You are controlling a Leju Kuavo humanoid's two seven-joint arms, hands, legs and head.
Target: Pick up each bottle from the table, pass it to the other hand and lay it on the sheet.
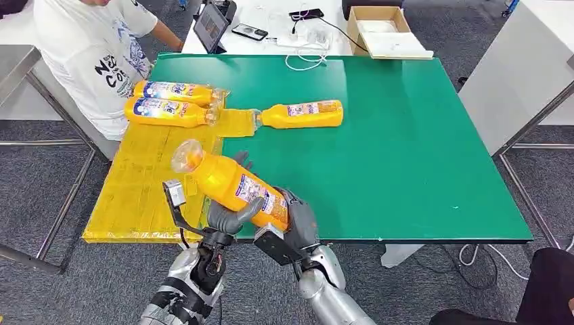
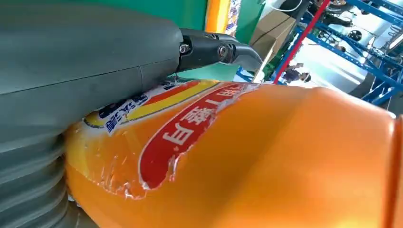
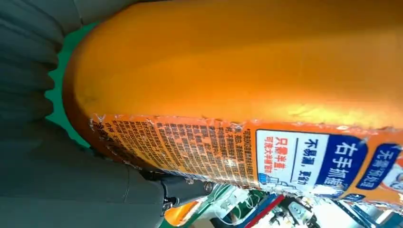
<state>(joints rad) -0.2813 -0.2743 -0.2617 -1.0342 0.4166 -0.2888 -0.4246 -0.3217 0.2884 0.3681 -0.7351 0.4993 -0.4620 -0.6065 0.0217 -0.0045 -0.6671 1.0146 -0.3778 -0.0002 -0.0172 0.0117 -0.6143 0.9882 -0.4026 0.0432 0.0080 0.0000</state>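
An orange bottle (image 1: 229,180) with a printed label hangs tilted above the table's front edge, its clear cap end up and to the left over the yellow sheet (image 1: 135,193). My left hand (image 1: 229,218) wraps it from below at mid-body. My right hand (image 1: 299,223) grips its lower end. The bottle (image 2: 266,156) lies under my left hand (image 2: 85,71) in the left wrist view, and the bottle (image 3: 237,71) rests against my right hand (image 3: 71,190) in the right wrist view. Two bottles (image 1: 172,91) (image 1: 166,110) lie on the sheet's far end. Another bottle (image 1: 302,114) lies on the green table (image 1: 406,156).
A person in a white shirt (image 1: 95,54) sits at the table's far left corner, close to the sheet. Behind the table are a tablet (image 1: 211,27), a phone (image 1: 249,32), cables and a cardboard box (image 1: 382,30). A white cabinet (image 1: 521,74) stands to the right.
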